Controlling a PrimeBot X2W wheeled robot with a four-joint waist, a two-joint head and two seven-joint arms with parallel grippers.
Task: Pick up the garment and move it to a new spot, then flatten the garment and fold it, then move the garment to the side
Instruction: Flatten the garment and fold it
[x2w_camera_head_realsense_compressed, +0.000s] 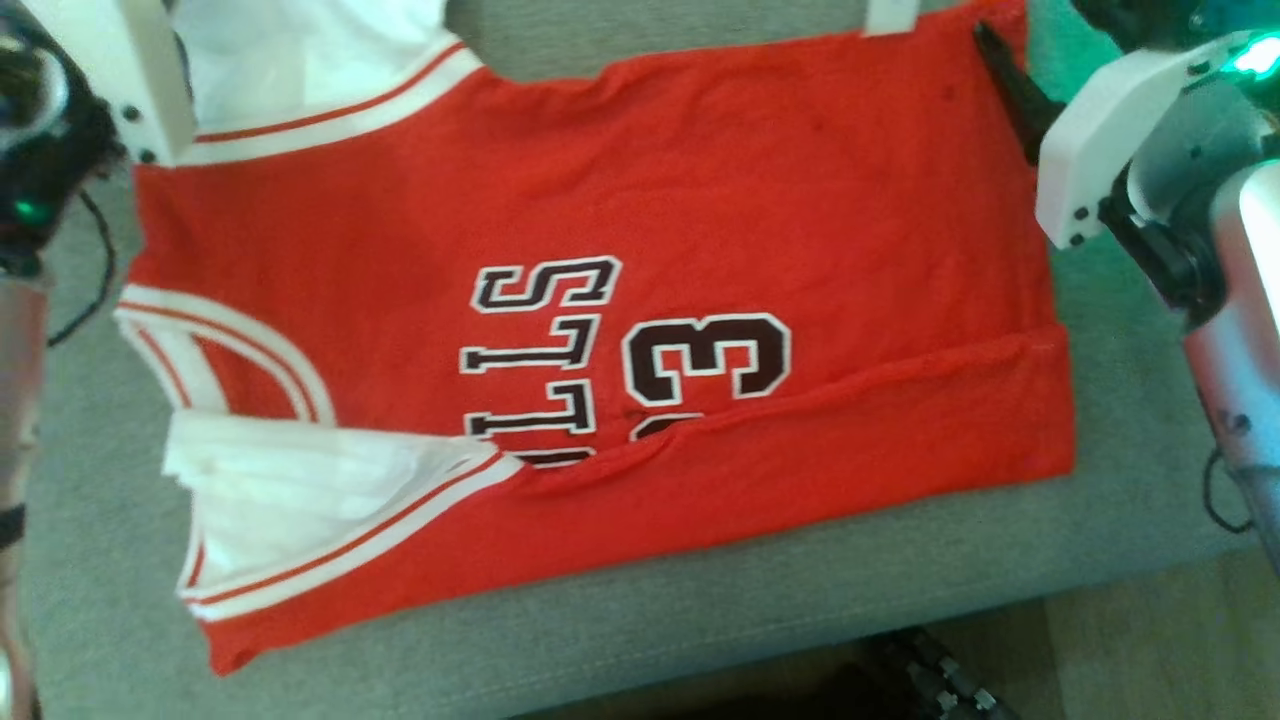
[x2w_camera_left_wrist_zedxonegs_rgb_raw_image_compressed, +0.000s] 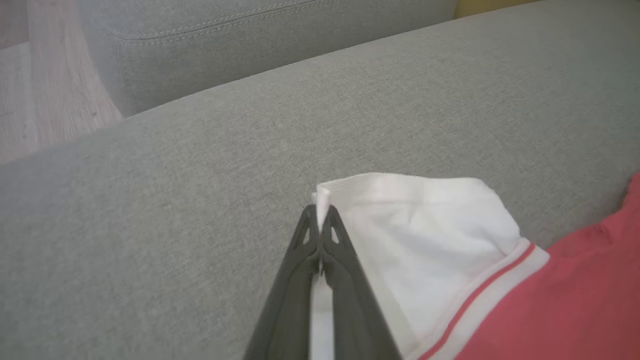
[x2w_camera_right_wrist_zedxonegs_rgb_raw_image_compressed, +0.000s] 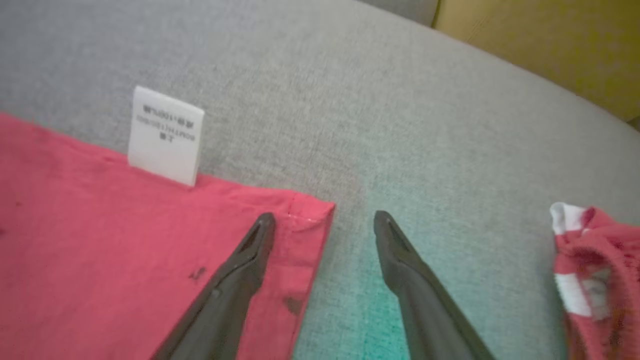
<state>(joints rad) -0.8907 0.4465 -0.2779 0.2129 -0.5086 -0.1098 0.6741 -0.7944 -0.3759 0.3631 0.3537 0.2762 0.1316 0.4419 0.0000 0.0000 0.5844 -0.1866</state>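
red white-trimmed white-sleeved jersey (x2w_camera_head_realsense_compressed: 600, 300), spread on grey fabric sofa cushion (x2w_camera_head_realsense_compressed: 700, 620): left tool (x2w_camera_left_wrist_zedxonegs_rgb_raw_image_compressed: 320, 215) pinched shut on its white sleeve edge (x2w_camera_left_wrist_zedxonegs_rgb_raw_image_compressed: 425, 225); right tool (x2w_camera_right_wrist_zedxonegs_rgb_raw_image_compressed: 324, 217) wide open, empty, astride the hem corner (x2w_camera_right_wrist_zedxonegs_rgb_raw_image_compressed: 310, 215), should close there, then both lift evenly.

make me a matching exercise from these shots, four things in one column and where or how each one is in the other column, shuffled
Things
1 left gripper
2 right gripper
3 white label
4 red and white bundle

States
a open, one finger over the jersey at its red corner, the other over the grey cushion
b standing out from the jersey's red edge
c shut on the jersey's white sleeve edge
d lying on the grey cushion, apart from the jersey

Pairs: 1-c, 2-a, 3-b, 4-d
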